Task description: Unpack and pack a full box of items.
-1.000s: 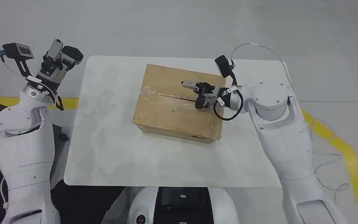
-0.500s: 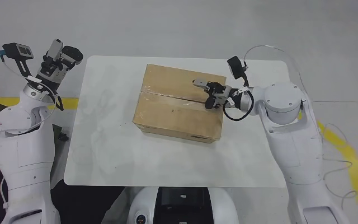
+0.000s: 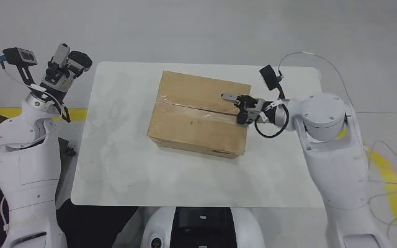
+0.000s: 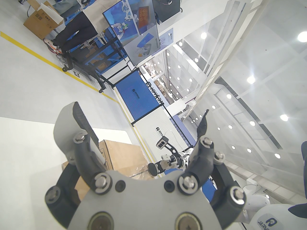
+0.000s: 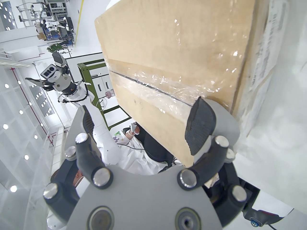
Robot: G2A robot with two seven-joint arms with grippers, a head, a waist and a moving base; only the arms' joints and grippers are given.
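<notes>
From the top, the box (image 3: 195, 118) sat in the middle of the white table (image 3: 124, 167). It was closed, with shiny tape (image 3: 186, 106) along the crack between its two flaps. The right gripper (image 3: 234, 105) hung over the right end of the box, just by that crack, and its arm was stretched in low from the side. The left gripper (image 3: 59, 59) was held up high, past the table's far left corner and well apart from the box.

In the left wrist view, the left gripper (image 4: 141, 111) had its fingers spread wide with nothing between them. It pointed up at the room, with the box (image 4: 124, 154) low and far off.

In the right wrist view, the right gripper (image 5: 142, 111) was spread wide too and held nothing. One pad (image 5: 200, 126) lay right at the end edge of the box (image 5: 177, 48), next to the tape (image 5: 168, 89). I could not tell if it touched.

The box looked stiff, and since it was full it was likely heavy. The tape looked slippery. I think the best place to grab was a flap edge by the crack, not the whole box.
</notes>
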